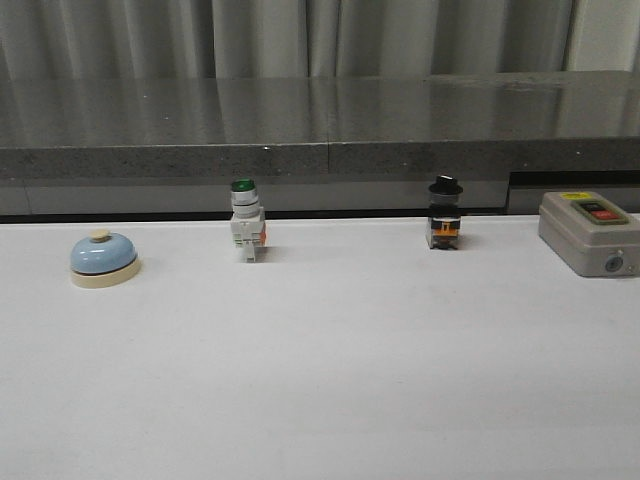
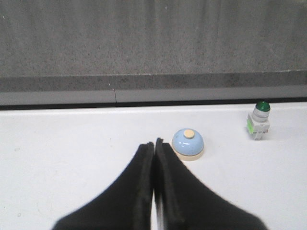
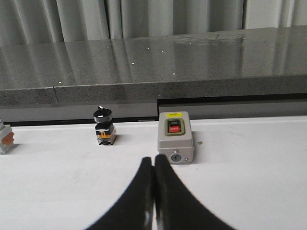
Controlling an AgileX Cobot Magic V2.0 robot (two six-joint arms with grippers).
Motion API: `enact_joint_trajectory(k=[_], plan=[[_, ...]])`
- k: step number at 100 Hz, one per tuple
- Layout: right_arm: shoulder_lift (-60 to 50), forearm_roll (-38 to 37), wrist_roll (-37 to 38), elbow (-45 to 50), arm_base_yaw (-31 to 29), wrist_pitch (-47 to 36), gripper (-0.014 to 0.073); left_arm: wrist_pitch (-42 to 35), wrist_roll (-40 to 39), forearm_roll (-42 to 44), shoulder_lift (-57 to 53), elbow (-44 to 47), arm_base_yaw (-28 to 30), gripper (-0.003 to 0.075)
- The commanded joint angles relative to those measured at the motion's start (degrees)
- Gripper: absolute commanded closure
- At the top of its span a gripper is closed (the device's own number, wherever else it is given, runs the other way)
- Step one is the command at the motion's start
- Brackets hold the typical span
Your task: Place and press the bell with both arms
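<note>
The light-blue bell (image 1: 103, 258) with a cream base and button sits on the white table at the far left. It also shows in the left wrist view (image 2: 188, 143), just beyond and a little to one side of my left gripper (image 2: 154, 143), which is shut and empty. My right gripper (image 3: 154, 159) is shut and empty, short of the grey switch box (image 3: 175, 136). Neither arm shows in the front view.
A green-capped white pushbutton (image 1: 246, 222) stands at the back centre-left, a black-knobbed selector switch (image 1: 444, 213) at the back centre-right, and the grey switch box (image 1: 590, 233) at the far right. A grey stone ledge (image 1: 320, 150) runs behind the table.
</note>
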Motion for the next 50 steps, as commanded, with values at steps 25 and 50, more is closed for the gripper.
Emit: enact_joint_trajectory(k=[25,50], plan=[[0.47,-0.05,-0.22,-0.89,-0.41,-4.97,0.0654,3.10,-0.43,-0.62,23.98,-18.27,0.00,0.0740],[0.47,-0.05,-0.22,-0.89,-0.41,-4.97,0.0654,2.87,-0.43,-0.62,35.41,-24.25,0.00,0.0739]])
